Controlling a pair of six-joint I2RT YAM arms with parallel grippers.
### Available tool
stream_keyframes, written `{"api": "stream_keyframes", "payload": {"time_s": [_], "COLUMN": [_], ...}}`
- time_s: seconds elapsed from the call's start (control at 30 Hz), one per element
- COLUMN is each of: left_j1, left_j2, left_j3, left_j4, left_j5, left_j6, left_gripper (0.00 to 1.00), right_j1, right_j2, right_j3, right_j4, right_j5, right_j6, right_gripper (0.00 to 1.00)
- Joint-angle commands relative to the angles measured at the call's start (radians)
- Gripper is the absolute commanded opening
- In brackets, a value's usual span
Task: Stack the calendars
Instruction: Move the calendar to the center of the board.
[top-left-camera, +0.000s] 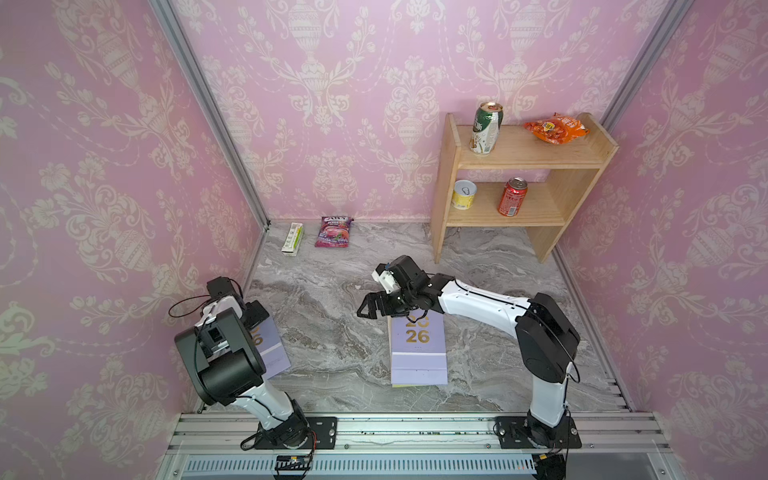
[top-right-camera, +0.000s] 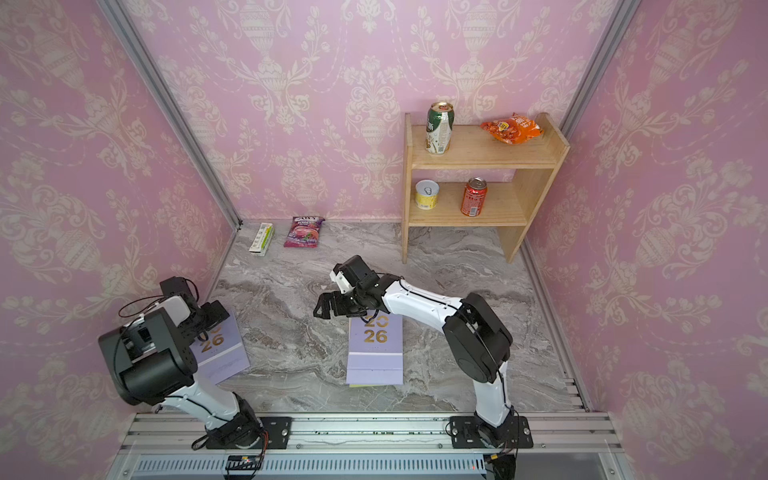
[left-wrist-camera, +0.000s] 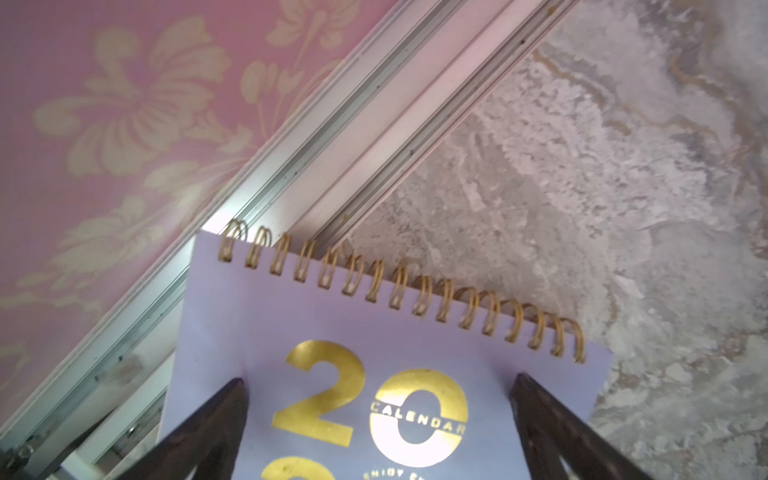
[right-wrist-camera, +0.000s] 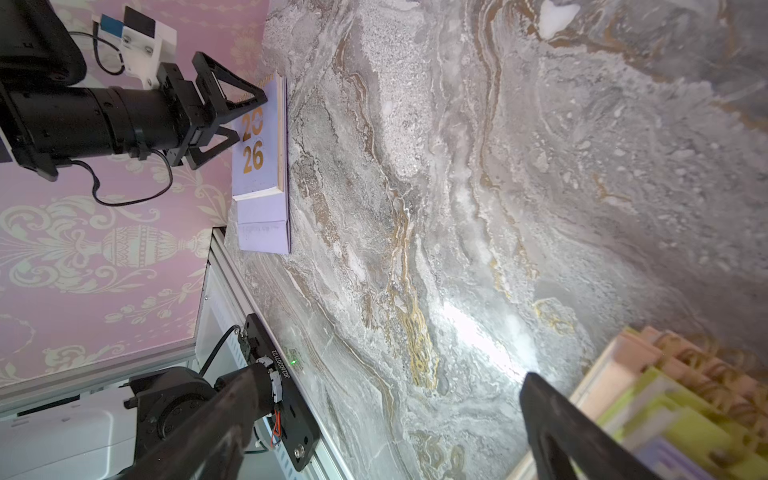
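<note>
- My left end effector hangs released above the lone lilac calendar; I should lower squarely and pinch near the spiral.
- My right end effector is released by the stack.

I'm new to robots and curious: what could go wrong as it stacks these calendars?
The lone lilac calendar lies close to the aluminium rail; the open left claw above it might strike the rail.
The stack looks uneven, with a yellow-green edge poking out, so another calendar could slide off.
The open right claw hovers at the stack's far end and may block delivery.
</note>
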Motion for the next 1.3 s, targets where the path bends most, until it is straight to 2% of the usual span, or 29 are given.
{"api": "stream_keyframes", "payload": {"time_s": [0.0,0.17,0.3,0.43,0.9,1.13,1.27], "left_j1": [-0.054,-0.081,-0.109,-0.116,-0.209,-0.222,-0.221], "left_j2": [0.095,0.086,0.073,0.047,0.077,0.016,-0.066], "left_j3": [-0.018,-0.009,-0.003,-0.006,0.057,0.064,0.108], "left_j4": [-0.031,0.002,0.009,0.030,0.045,0.077,0.014], "left_j5": [0.105,0.159,0.134,0.163,0.228,0.286,0.237], "left_j6": [0.033,0.021,0.036,0.024,-0.031,-0.043,-0.010], "left_gripper": [0.99,0.99,0.99,0.99,0.99,0.99,0.99], "right_j1": [-0.010,-0.019,-0.026,-0.028,-0.023,-0.005,0.024], "right_j2": [-0.050,-0.057,-0.054,-0.049,-0.025,-0.007,0.003], "right_j3": [-0.018,-0.024,-0.020,-0.017,0.037,0.070,0.105], "right_j4": [0.002,-0.007,-0.019,-0.018,-0.050,-0.062,-0.077], "right_j5": [0.019,0.023,0.025,0.029,0.028,0.030,0.033], "right_j6": [0.015,0.009,0.004,0.008,-0.001,-0.002,-0.005], "right_gripper": [1.00,1.00,1.00,1.00,1.00,1.00,1.00]}}
